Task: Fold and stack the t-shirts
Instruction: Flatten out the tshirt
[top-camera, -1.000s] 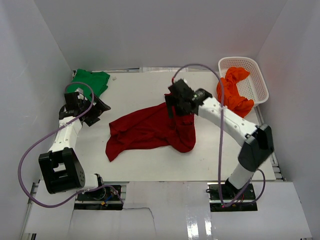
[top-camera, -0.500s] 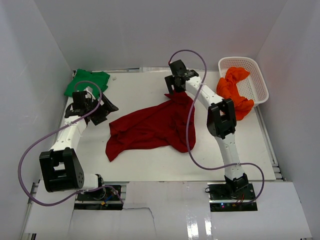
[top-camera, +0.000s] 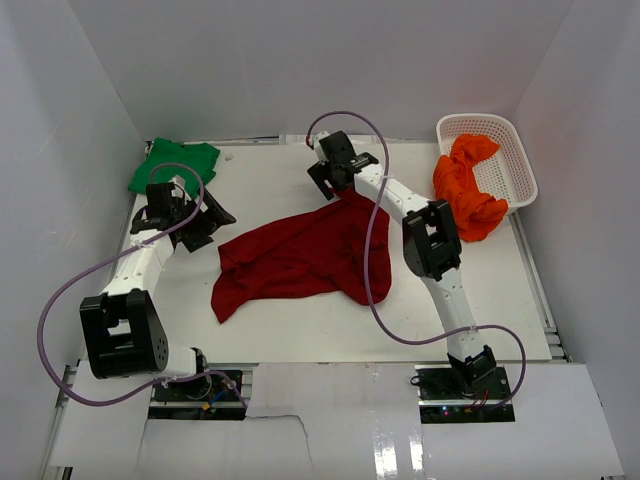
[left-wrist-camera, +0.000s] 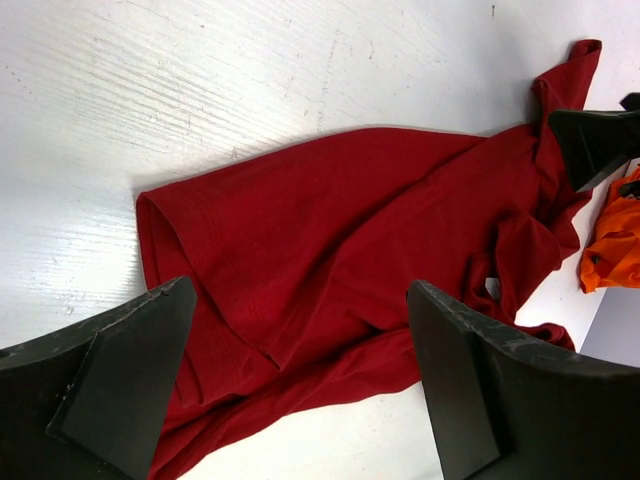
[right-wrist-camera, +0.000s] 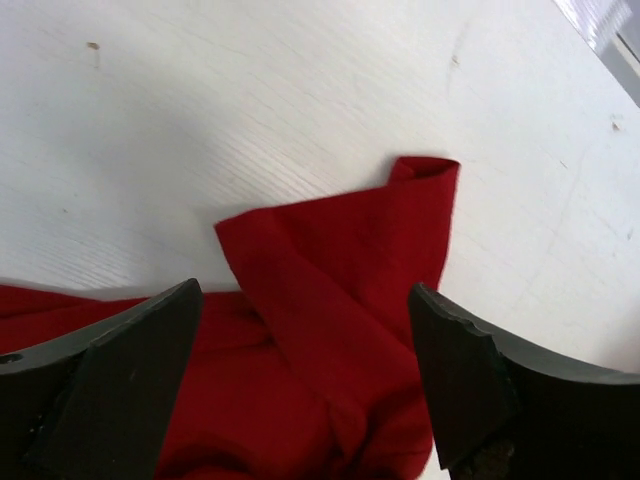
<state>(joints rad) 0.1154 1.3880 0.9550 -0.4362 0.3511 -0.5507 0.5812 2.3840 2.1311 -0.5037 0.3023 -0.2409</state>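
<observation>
Right gripper (right-wrist-camera: 303, 385) and left gripper (left-wrist-camera: 300, 392) spread, empty, near crumpled dark red t-shirt (top-camera: 300, 255). Risk: pinching doubled layers, folding in wrinkles.

Two arms, same build. Left arm (top-camera: 135, 270) and right arm (top-camera: 452, 305): white tubular links between chunky black joint housings. A boxy black housing (top-camera: 120, 340) sits at each base. One lilac cable (top-camera: 40, 335) per arm, thin and glossy, hanging in loose loops. Left gripper (left-wrist-camera: 300, 290) and right gripper (right-wrist-camera: 305, 290): matte black wedge fingers (right-wrist-camera: 480, 390), flat-faced, with edges scuffed and nicked pale.
</observation>
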